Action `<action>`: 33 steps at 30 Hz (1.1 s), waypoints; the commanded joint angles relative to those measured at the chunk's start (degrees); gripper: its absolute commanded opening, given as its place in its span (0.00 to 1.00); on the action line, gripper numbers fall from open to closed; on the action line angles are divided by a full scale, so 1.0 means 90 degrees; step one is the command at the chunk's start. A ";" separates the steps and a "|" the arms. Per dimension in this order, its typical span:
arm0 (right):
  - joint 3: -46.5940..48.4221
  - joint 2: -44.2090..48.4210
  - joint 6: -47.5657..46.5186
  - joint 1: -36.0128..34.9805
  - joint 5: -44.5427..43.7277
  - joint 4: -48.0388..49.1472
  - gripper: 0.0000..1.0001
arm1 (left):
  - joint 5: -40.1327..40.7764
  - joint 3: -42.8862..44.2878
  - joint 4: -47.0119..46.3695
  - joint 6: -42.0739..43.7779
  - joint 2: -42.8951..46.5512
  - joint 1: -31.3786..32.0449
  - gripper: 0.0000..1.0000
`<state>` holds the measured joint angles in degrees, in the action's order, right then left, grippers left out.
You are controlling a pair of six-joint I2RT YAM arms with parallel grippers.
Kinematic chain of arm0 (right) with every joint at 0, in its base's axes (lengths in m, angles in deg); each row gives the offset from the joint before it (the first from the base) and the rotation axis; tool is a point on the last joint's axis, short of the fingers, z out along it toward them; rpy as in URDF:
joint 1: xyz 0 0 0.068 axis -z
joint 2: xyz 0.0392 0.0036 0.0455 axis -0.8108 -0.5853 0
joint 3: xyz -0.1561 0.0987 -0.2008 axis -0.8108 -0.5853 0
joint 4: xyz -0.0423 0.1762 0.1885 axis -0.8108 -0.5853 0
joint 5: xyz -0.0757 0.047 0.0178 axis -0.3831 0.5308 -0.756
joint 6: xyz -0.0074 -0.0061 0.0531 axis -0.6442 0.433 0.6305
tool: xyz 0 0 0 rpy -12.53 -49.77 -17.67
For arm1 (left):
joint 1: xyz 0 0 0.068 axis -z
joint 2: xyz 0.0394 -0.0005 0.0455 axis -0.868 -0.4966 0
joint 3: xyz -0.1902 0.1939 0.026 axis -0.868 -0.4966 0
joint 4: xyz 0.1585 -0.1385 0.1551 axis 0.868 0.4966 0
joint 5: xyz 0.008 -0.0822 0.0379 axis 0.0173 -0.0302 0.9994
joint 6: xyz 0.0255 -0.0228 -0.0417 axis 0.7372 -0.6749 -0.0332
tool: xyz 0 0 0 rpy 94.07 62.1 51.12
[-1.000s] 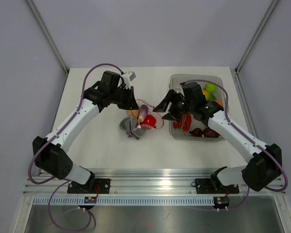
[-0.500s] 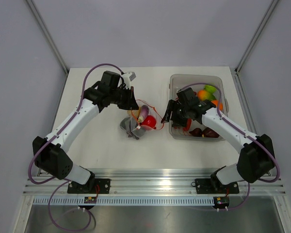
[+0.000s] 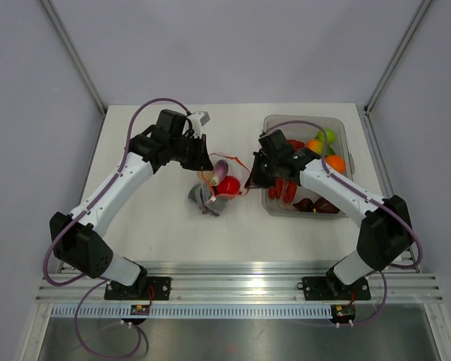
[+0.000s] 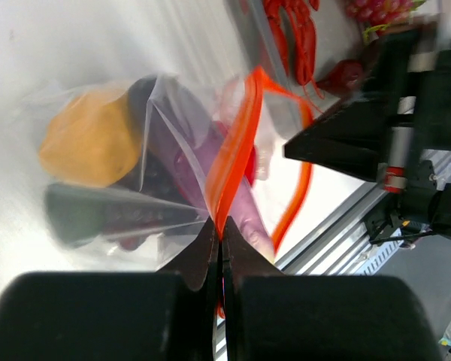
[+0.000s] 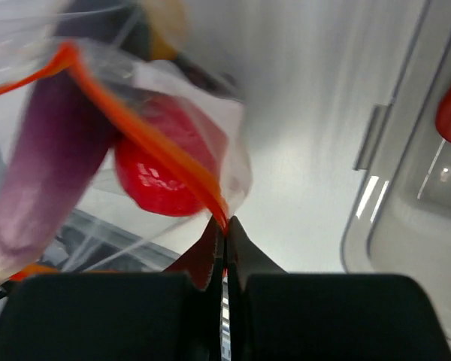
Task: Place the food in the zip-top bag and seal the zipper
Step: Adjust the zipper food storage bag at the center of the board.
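Note:
The zip-top bag (image 3: pixel 207 198) hangs between my two grippers, left of the clear tub. Inside it are a red food piece (image 3: pixel 228 185), a purple one (image 3: pixel 220 168) and a dark grey one (image 3: pixel 199 197). My left gripper (image 3: pixel 205 162) is shut on the left end of the orange zipper (image 4: pixel 234 147). In the left wrist view an orange-yellow food piece (image 4: pixel 89 140) shows through the plastic. My right gripper (image 3: pixel 249 177) is shut on the zipper's other end (image 5: pixel 152 144), just beside the red food (image 5: pixel 161 177). The zipper's two strips stand apart in the middle.
A rigid clear tub (image 3: pixel 271 207) stands to the right of the bag. It holds more food: a green piece (image 3: pixel 327 136), an orange one (image 3: pixel 335 162), red chillies (image 3: pixel 286 189) and dark pieces (image 3: pixel 317 204). The table's metal rail (image 3: pixel 240 286) runs along the near edge.
My right gripper has come down at the bag's right end and shut on the zipper. The left gripper has kept its hold.

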<state>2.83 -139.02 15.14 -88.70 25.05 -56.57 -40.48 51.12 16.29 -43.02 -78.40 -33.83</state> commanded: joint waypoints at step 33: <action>0.0312 0.0639 0.0900 -0.0930 -0.0591 0.1093 0.00 | 0.1794 0.0843 0.1425 0.0017 0.1035 0.0056 0.59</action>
<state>5.81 -137.38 20.37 -95.80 21.01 -52.02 -26.86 59.71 28.24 -43.18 -75.82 -33.74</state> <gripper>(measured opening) 0.011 0.584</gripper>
